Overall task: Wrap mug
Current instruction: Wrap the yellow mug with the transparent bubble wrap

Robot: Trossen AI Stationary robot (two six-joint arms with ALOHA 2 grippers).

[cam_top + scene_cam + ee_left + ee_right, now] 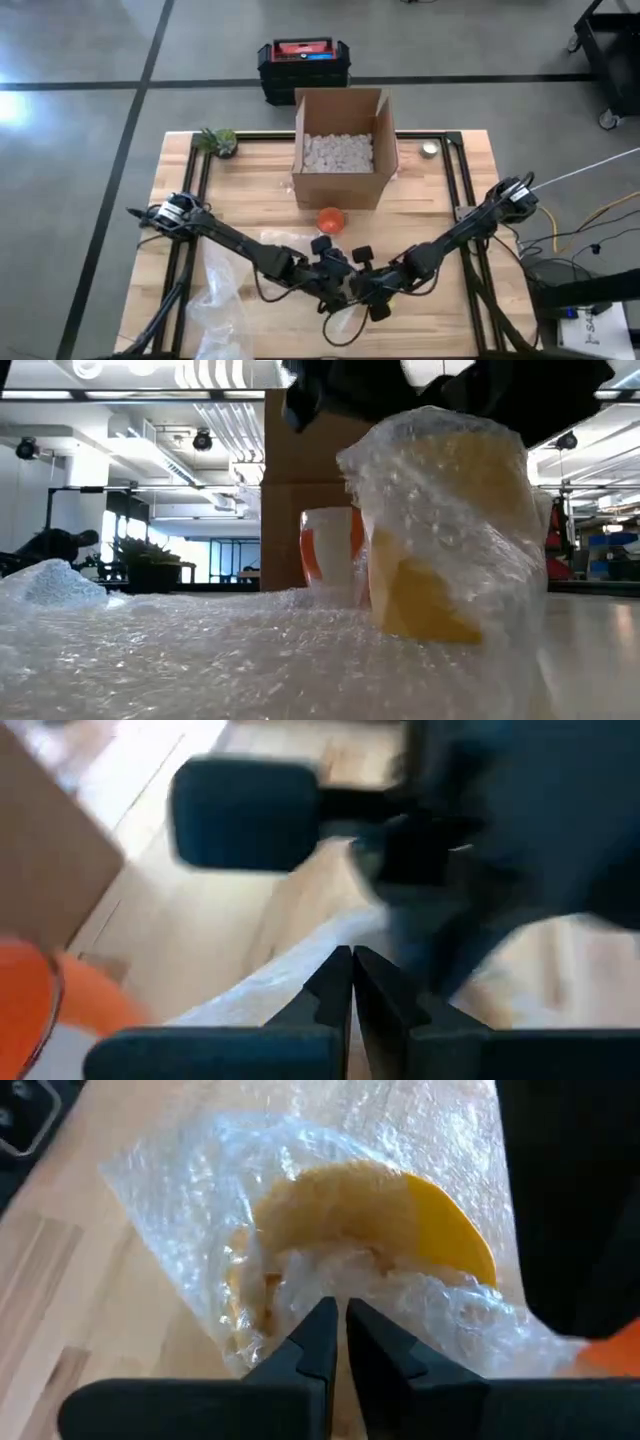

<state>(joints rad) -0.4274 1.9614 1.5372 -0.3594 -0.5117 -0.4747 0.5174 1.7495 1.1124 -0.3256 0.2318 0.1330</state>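
The surface (pixel 250 190) is pale wooden planking in a dark frame, standing on a grey concrete floor (pixel 80 130) crossed by dark lines. Behind it a black crate (pixel 304 68) with a red lid sits on the floor. Looking level across, there is a bright workshop with strip lights overhead and a potted plant (pixel 150 565) in the distance.

At the back of the surface stands an open cardboard box (pixel 342 148) full of white packing bits, a small green plant (pixel 218 141) at the far left corner, and an orange mug (pixel 331 220) upright just in front of the box.

The yellow mug (pixel 370 1220) sits near the front middle, swathed in bubble wrap (pixel 200 650) that spreads leftward across the boards. It seems to stand upright, long axis vertical, though the wrap blurs its outline.

The left gripper (pixel 352 975) and right gripper (pixel 338 1330) meet over it; each has its fingers (pixel 315 1342) pressed together, nipping the wrap.
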